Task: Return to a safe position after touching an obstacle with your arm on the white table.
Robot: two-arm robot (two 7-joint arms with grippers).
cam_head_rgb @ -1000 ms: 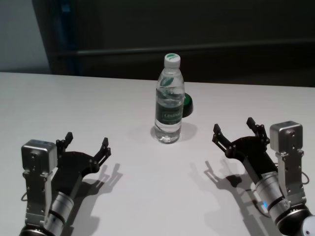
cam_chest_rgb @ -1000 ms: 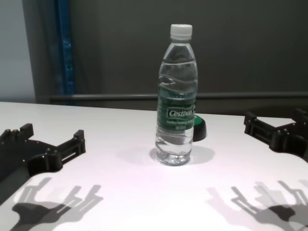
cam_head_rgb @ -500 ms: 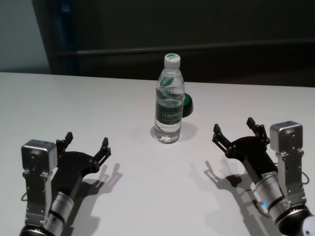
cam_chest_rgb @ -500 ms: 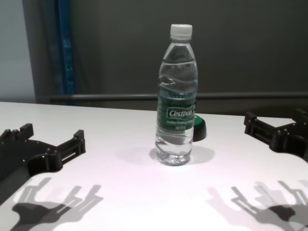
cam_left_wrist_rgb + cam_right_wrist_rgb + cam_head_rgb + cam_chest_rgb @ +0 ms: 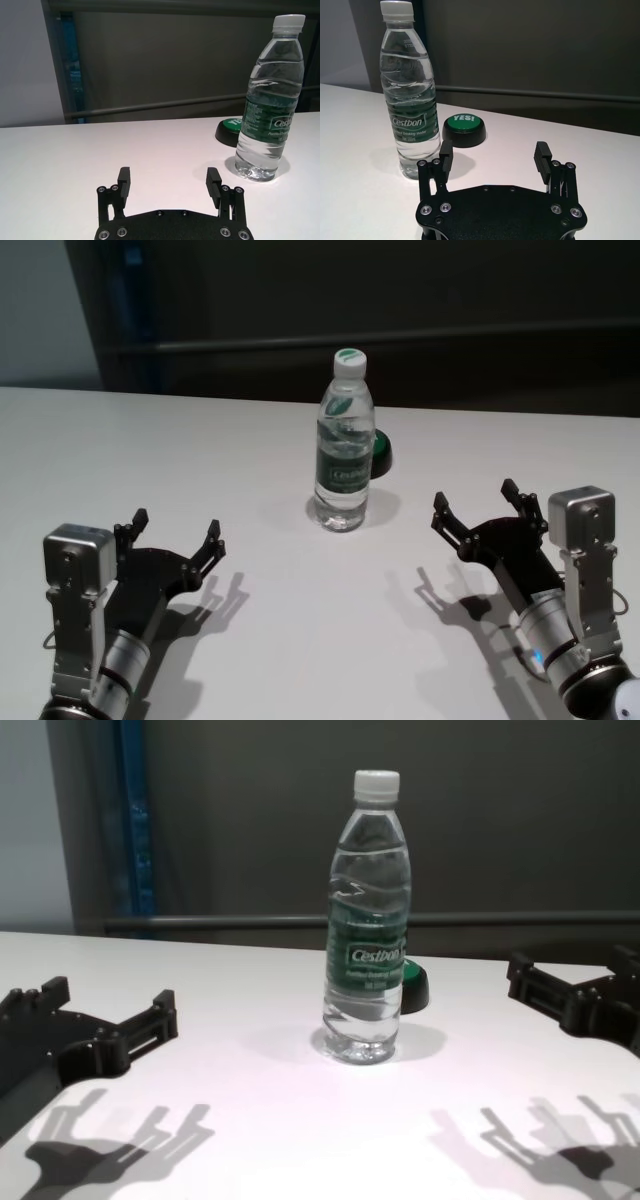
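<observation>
The obstacle, a clear water bottle [image 5: 343, 445] [image 5: 367, 920] [image 5: 268, 100] [image 5: 411, 95] with a white cap and a dark green label, stands upright mid-table on the white table [image 5: 300, 640] [image 5: 270, 1120]. My left gripper [image 5: 173, 536] [image 5: 105, 1010] [image 5: 170, 180] hovers low at the near left, open and empty, well short of the bottle. At the near right my right gripper [image 5: 488, 508] [image 5: 570, 975] [image 5: 494, 152] is open and empty too, apart from the bottle.
A low black puck with a green top [image 5: 381, 453] [image 5: 464, 129] [image 5: 230, 131] sits just behind and right of the bottle. A dark wall and a rail [image 5: 400, 340] run along the table's far edge.
</observation>
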